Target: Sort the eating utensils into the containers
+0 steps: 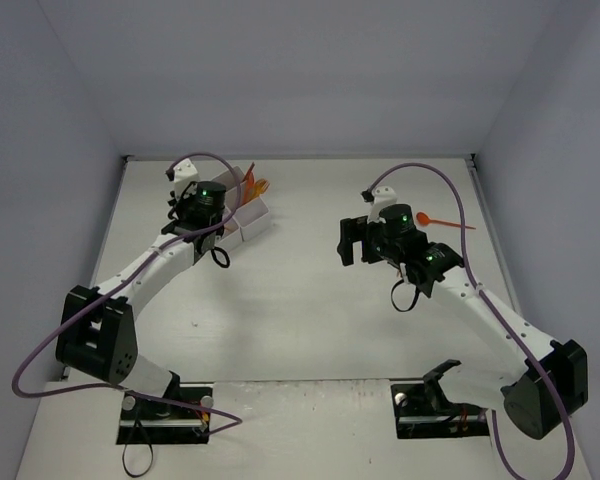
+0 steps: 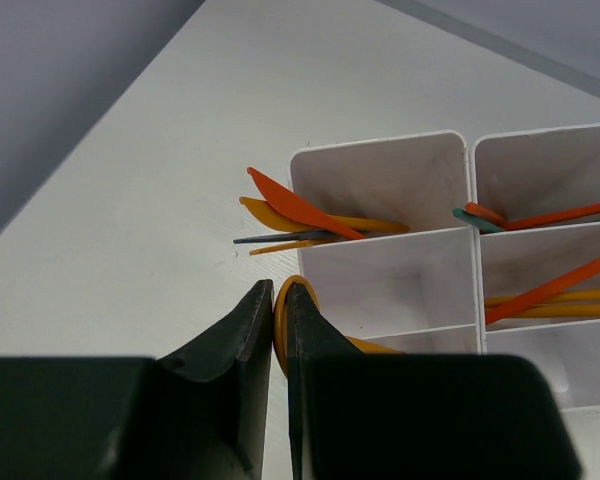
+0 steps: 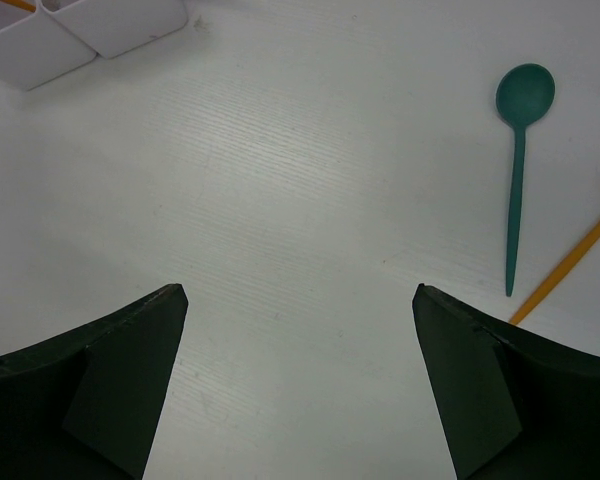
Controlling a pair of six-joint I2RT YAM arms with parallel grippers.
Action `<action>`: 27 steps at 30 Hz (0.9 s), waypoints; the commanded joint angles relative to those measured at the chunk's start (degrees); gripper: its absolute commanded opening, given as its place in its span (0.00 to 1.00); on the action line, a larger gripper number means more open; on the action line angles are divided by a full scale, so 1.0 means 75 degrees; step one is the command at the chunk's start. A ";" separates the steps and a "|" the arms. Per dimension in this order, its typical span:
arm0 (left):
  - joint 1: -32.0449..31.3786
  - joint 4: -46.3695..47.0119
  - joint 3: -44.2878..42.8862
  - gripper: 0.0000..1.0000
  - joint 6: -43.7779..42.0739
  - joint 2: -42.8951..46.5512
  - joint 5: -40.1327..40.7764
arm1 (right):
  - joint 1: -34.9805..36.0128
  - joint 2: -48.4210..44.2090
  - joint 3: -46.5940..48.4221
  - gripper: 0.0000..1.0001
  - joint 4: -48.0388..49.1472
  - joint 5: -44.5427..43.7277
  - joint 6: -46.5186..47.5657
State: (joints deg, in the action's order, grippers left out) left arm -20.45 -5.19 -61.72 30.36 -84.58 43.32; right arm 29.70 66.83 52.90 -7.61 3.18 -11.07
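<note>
My left jaws are clenched on an orange spoon (image 2: 300, 292) at the tray's (image 2: 380, 180) 7 o'clock corner; I should clear the wall before letting go. My right jaws are spread wide, with a teal spoon (image 3: 518, 150) at 1 o'clock.

The left arm (image 1: 145, 268) reaches from the near edge toward the far left corner of the bench. The left gripper (image 2: 278, 290) points down there, with its two fingers pressed together on a thin orange utensil (image 2: 300, 284). The right arm (image 1: 485, 305) bends from the near right corner toward the middle of the bench, and the right gripper (image 3: 298, 292) has its fingers wide apart and holds nothing.
</note>
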 commanded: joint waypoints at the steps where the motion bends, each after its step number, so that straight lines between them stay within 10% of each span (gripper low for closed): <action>1: 0.0031 0.0563 0.0108 0.00 0.0848 0.0180 -0.0045 | -0.0116 -0.0180 0.0001 0.94 0.0205 -0.0354 -0.0070; 15: -0.0028 0.0772 0.0661 0.19 0.1342 -0.0043 -0.0603 | -0.0679 0.1127 0.0524 0.94 0.0017 -0.0809 -0.0755; 27: -0.0039 0.0455 0.0636 0.64 0.1038 0.0272 -0.0994 | -0.1711 0.2941 0.1610 0.91 -0.0041 -0.1248 -0.1480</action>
State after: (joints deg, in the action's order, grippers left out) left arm -20.47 -2.30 -56.23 38.76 -85.87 36.74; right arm 18.96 86.67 60.28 -9.21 -2.54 -19.46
